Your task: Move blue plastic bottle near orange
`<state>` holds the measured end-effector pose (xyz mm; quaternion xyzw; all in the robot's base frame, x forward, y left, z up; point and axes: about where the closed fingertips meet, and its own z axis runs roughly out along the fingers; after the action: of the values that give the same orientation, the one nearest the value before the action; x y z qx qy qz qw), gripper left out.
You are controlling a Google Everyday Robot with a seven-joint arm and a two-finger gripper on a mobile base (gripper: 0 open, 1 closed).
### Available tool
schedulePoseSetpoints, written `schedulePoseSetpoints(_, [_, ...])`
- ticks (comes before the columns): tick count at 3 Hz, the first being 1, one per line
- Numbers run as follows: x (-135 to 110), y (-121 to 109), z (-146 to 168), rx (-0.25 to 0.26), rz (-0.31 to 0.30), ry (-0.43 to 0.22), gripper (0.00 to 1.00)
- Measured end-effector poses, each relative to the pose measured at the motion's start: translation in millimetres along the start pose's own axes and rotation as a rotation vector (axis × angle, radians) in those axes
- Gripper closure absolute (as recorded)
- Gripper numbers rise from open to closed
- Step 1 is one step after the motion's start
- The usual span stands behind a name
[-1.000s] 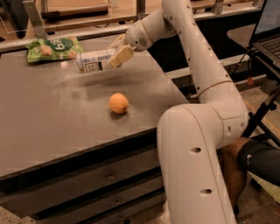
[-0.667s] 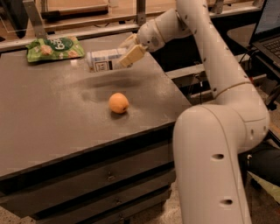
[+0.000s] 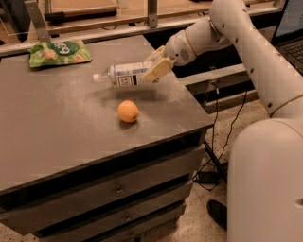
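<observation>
The blue plastic bottle (image 3: 124,75) is a clear bottle with a pale label and a white cap pointing left. It lies on its side in the air, a little above the table. My gripper (image 3: 155,67) is shut on the bottle's right end, reaching in from the right. The orange (image 3: 128,111) sits on the grey table (image 3: 57,127), just in front of and below the bottle, with a small gap between them.
A green snack bag (image 3: 59,52) lies at the table's back left corner. A metal rail and posts (image 3: 151,14) run behind the table. Drawers sit under the table front. Cables lie on the floor at the right.
My gripper has carried the bottle to the right and toward the front, from beside the snack bag to just behind the orange. The orange has not moved.
</observation>
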<state>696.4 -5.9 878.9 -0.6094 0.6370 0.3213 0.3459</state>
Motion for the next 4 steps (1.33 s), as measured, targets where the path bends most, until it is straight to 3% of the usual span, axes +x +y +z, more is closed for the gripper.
schedulePoseSetpoints(2, [20, 35, -6, 0.006, 0.049, 0.033, 1.0])
schedulePoseSetpoints(4, [30, 47, -5, 0.021, 0.074, 0.056, 1.0])
